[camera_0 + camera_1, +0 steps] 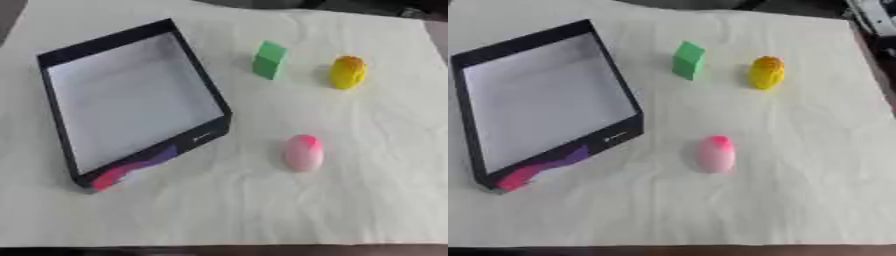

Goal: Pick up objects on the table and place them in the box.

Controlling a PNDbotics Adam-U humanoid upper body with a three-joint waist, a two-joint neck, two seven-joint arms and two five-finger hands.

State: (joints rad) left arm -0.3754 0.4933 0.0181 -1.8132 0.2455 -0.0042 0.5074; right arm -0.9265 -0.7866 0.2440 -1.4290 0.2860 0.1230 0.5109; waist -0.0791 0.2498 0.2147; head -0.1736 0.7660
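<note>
A wrinkled cream cloth (367, 200) covers the table, a dark strip of edge showing along the bottom of the frame. Right of centre lies a pink egg-shaped object (304, 153). At left sits the black-walled box (201, 75), pale inside, with pink and purple marking on its near wall. Farther up, a green block (269, 60) stands just left of a yellow rounded object (347, 72). Only part of the right hand shows, so the hands' state cannot be told.
</note>
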